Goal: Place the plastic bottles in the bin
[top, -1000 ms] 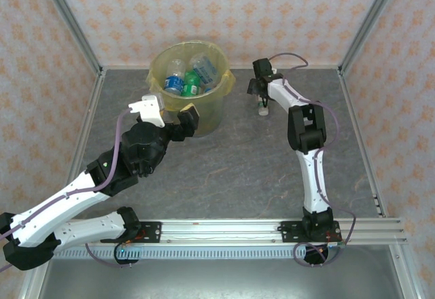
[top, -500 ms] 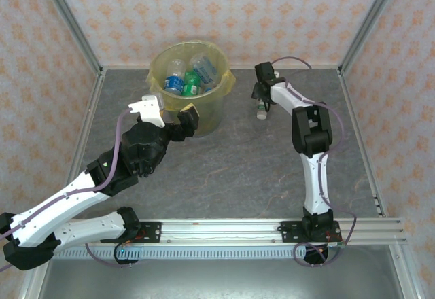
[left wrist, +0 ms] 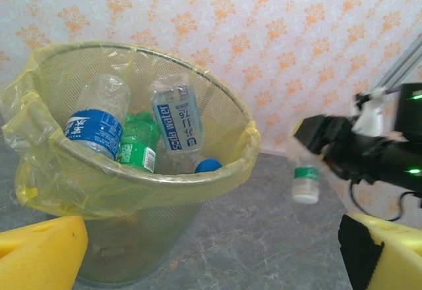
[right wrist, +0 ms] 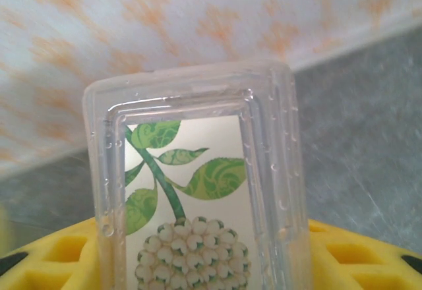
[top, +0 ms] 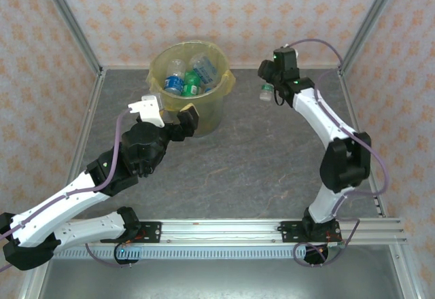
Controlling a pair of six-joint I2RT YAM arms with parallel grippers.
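Observation:
The bin (top: 158, 60), a yellowish bucket with a yellow bag liner, stands at the back of the table. Several plastic bottles (top: 190, 78) lie inside it, clear and green with blue labels. My right gripper (top: 267, 85) is to the right of the bin, shut on a small clear bottle (top: 266, 94) that hangs cap down above the table. In the right wrist view that bottle (right wrist: 191, 191) shows a green leaf label between the yellow pads (right wrist: 53, 257). My left gripper (top: 168, 114) stands open just in front of the bin, holding nothing.
Patterned walls and metal corner posts (top: 68, 20) close in the grey table (top: 238, 163). A rail (top: 224, 230) runs along the near edge. In the left wrist view the bin's rim (left wrist: 151, 178) is close ahead and the held bottle (left wrist: 305, 178) hangs to its right.
My right gripper closed on the small bottle and lifted it off the table, and the arm's elbow swung out to the right. The left arm has not moved.

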